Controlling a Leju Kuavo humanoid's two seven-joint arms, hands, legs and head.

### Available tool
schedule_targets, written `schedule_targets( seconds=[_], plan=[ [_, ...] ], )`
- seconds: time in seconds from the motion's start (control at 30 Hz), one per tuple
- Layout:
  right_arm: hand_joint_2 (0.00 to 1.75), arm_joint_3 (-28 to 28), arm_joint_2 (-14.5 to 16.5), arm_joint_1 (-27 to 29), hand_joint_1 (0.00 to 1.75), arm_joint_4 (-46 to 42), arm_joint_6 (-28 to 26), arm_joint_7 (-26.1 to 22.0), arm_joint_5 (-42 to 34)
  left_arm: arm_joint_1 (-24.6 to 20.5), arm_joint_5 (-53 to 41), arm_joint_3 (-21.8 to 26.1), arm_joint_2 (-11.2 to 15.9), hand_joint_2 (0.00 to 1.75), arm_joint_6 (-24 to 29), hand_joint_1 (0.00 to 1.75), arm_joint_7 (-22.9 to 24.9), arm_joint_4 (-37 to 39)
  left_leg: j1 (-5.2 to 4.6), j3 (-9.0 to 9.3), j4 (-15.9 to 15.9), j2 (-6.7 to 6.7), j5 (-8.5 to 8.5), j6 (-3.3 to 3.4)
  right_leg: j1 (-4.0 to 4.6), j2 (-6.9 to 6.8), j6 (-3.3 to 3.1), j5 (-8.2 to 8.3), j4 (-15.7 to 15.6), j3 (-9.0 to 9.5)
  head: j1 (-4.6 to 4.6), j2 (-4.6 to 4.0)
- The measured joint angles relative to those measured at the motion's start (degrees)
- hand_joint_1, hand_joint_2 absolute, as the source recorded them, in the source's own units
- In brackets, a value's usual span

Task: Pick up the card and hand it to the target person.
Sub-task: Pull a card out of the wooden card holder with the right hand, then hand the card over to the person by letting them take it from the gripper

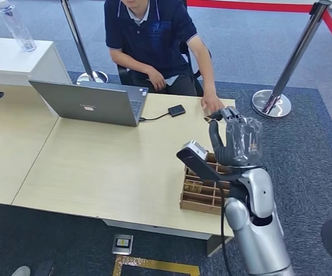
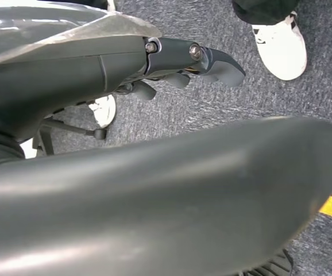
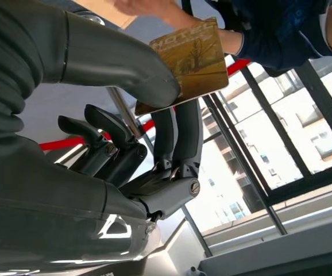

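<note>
The right robot hand (image 1: 235, 138) is raised over the far right corner of the bench (image 1: 112, 167), pinching the card (image 3: 186, 63) between its thumb (image 3: 125, 63) and fingers (image 3: 181, 135); the other fingers are curled below it. In the head view the card (image 1: 211, 119) shows only as a thin edge at the fingertips. The person (image 1: 155, 40) sits at the far side of the bench, and their hand (image 1: 212, 104) rests on the bench beyond the card, not touching it. Just below the right robot hand, a cardboard tray (image 1: 201, 190) with compartments stands at the near right edge of the bench. A laptop (image 1: 91, 102) stands to the left, with a small black device (image 1: 177, 110) cabled to it. The left robot hand (image 2: 190, 63) hangs over carpet, fingers loosely curled in, holding nothing.
</note>
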Motion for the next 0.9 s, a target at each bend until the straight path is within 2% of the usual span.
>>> schedule_targets(
  seconds=[0.17,0.37,0.9],
  plan=[
    [1.75,0.87,3.40,-5.87,1.75,6.77,-0.28,0.15,-0.37,-0.16,-0.06,-0.01,-0.01,0.00,0.07,0.00,0.01,0.04,0.02,0.00,0.00,-0.01,0.00,0.00,0.00,0.00,-0.01,0.00,0.01,-0.01,-0.01,0.00],
    [1.75,0.91,5.71,-8.89,1.75,11.07,-0.62,0.79,-0.15,-0.20,-0.22,-0.01,-0.10,0.00,0.07,0.00,0.03,0.17,0.02,-0.02,0.00,-0.01,0.00,0.00,0.00,0.00,0.00,0.00,0.00,-0.01,0.00,0.00],
    [1.75,0.91,6.79,-10.07,1.75,15.67,-0.72,1.87,1.37,-0.24,-0.46,-0.02,-0.31,0.00,-0.26,0.00,1.19,0.42,0.02,-0.01,0.00,-0.01,0.00,0.00,0.00,0.00,0.00,0.00,-0.01,-0.01,0.01,0.00]
  ],
)
